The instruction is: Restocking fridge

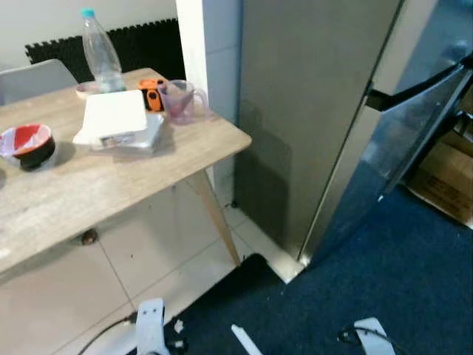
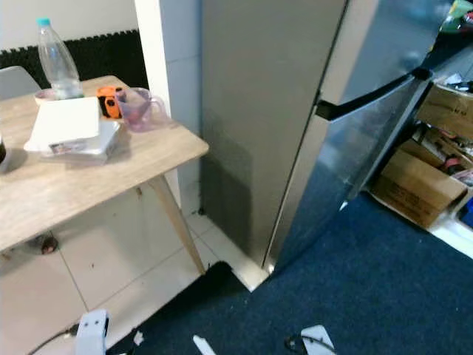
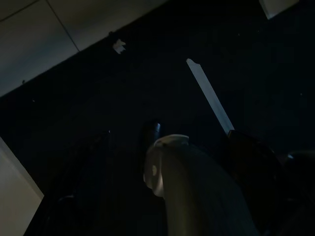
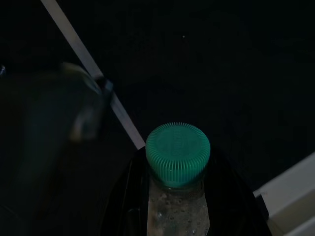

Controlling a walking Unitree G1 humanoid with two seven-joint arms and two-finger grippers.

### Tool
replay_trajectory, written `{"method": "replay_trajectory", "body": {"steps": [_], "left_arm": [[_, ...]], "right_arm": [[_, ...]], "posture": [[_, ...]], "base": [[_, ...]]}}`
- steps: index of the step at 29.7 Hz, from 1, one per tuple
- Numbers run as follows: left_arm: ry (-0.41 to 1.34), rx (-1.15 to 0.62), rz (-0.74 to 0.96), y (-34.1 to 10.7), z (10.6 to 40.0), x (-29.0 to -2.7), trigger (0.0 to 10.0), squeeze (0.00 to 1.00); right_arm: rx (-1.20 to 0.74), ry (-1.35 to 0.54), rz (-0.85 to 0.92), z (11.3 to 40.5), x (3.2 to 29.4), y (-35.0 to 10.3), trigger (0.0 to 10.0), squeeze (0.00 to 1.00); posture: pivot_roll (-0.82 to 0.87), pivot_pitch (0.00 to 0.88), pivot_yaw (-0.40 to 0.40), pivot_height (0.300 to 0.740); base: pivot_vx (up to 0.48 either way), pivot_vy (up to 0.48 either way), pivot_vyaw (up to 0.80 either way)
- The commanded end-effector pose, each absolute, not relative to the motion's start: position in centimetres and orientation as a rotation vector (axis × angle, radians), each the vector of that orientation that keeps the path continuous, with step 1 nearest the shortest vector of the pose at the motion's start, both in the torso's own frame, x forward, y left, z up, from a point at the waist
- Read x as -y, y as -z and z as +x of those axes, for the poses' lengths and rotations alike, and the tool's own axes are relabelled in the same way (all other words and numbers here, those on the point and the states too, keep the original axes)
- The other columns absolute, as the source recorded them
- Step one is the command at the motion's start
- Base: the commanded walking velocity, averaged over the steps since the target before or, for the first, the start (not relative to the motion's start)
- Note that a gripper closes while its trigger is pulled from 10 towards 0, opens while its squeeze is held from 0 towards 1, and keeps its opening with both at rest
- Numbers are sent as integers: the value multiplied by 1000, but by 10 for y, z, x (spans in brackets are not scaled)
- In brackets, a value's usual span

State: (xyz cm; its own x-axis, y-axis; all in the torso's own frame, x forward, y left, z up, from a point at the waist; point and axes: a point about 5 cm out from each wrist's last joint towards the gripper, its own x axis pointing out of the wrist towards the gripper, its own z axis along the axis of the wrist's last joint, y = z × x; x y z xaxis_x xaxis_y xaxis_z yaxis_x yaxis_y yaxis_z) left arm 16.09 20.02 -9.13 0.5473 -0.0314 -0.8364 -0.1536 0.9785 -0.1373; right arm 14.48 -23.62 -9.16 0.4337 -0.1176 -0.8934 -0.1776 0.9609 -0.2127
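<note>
Right hand (image 4: 177,206) clamped on a green-capped bottle (image 4: 177,162), cap pointing ahead along the fingers; left hand's state unclear

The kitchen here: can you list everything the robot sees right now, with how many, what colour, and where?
table: one, light wood, on the robot's left
water bottle: one, clear with a teal cap, at the table's far edge
white box: one, flat, on the table near its corner
measuring cup: one, clear pinkish, beside the box near the table's corner
orange object: one, orange and black, left of the cup
bowl: one, red and white with a dark base, on the table's left part
fridge: one, steel grey, doors shut, right of the table
cardboard boxes: at least two, brown, on the floor beyond the fridge
carpet: dark blue, in front of the fridge
held bottle: one, clear with a green cap, in the right claw
left claw: hangs low in the dark above the carpet
</note>
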Motion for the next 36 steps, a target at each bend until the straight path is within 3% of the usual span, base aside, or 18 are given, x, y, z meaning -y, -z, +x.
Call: {"method": "replay_trajectory", "body": {"steps": [1,15,22,36], "left_arm": [[-64,-1008,-210,93,158,-196,10000,0],[-60,-1012,-209,94,157,-195,10000,0],[-71,-1012,-203,94,157,-196,10000,0],[-92,-991,-162,92,160,-199,10000,0]], "right_arm": [[-1141,-26,-307,142,242,92,10000,0],[-1128,-43,-272,142,241,91,10000,0],[-1139,-52,-291,140,244,91,10000,0],[-1152,-43,-330,135,251,91,10000,0]], "posture": [[-6,25,-19,740],[-6,29,-17,740],[-4,31,-20,740],[-9,36,-19,740]], "base": [[0,-446,0],[0,-446,0],[0,-371,728],[0,0,677]]}}
